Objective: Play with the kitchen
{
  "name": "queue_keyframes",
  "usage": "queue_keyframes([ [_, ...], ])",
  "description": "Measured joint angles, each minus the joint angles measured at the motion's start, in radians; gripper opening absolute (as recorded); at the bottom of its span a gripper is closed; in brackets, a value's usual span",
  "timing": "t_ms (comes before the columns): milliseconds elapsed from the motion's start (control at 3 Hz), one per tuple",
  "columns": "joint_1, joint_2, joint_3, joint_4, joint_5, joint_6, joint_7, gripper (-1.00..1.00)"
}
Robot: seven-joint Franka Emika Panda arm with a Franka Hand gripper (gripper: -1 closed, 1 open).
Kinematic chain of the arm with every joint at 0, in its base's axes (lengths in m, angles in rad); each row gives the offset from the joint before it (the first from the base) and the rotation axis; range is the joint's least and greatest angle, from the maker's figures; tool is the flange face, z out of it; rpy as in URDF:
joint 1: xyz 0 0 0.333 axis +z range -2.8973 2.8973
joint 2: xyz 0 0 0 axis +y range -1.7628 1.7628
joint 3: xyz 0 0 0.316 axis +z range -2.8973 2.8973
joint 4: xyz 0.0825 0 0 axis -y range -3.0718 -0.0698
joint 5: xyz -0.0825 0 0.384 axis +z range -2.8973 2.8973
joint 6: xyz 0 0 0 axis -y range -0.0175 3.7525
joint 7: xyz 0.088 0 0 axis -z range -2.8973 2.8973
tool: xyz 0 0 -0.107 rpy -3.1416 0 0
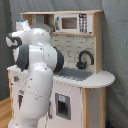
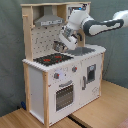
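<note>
First exterior view: arm (image 1: pixel 37 80) fills the foreground, hiding the kitchen's (image 1: pixel 92 80) stove side, tap (image 1: pixel 85 59) clear; second exterior view: gripper (image 2: pixel 61 46), state cannot tell, hangs low over the stovetop (image 2: pixel 51 59) under the hood (image 2: pixel 48 21), so a careless descent risks striking it.

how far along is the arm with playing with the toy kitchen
Nothing looks finished: in the second exterior view the kitchen has its oven door shut. In hand: the gripper hangs just above the back of the black stovetop. What it holds, if anything, cannot be told. Any real play is left.
</note>
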Motion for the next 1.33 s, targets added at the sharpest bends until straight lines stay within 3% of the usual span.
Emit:
queue_keyframes([
  [667, 0.167, 0.112, -0.104, 0.102, -0.088, -0.026, 0.020, -1.00],
  [1333, 0.327, 0.211, -0.197, 0.234, -0.158, -0.072, 0.036, -1.00],
])
